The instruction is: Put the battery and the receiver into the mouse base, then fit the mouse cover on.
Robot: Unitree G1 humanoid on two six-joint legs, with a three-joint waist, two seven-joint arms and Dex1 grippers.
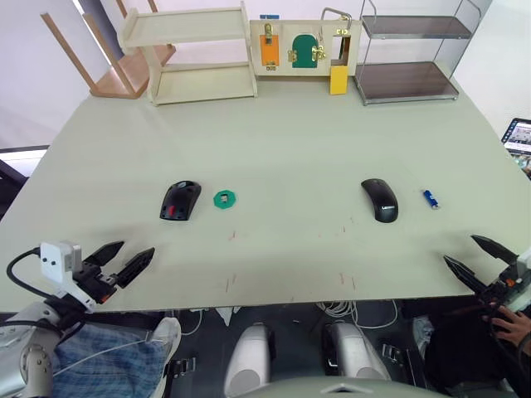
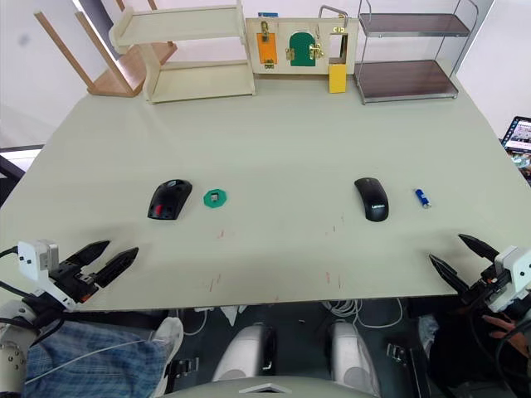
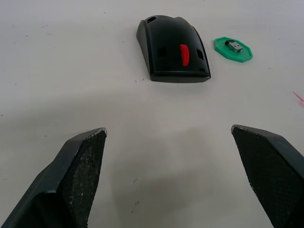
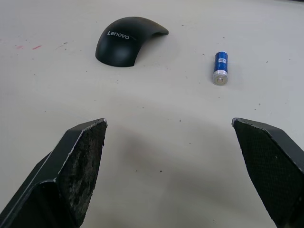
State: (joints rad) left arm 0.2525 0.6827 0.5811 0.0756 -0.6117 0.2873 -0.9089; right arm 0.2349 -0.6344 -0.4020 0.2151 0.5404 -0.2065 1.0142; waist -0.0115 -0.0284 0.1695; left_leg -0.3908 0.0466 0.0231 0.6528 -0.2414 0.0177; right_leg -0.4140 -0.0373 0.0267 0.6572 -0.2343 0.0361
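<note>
At the near left edge of the pale green table [image 1: 274, 133] the left gripper [image 1: 122, 262] hovers with its two black fingers spread and empty — ahead of it lies the black oval mouse base [image 1: 180, 200] with its red wheel part, and just to the right the tiny dark grey receiver [image 3: 233, 46] sits on a flat green scalloped disc [image 1: 225, 199]. Well to the right lies the smooth glossy black domed mouse cover [image 1: 380, 200], the small blue battery [image 1: 431, 199] with a silvery end near its right side — both beyond the right gripper [image 1: 482, 257], which is likewise spread wide, holding nothing, at the near right edge.
</note>
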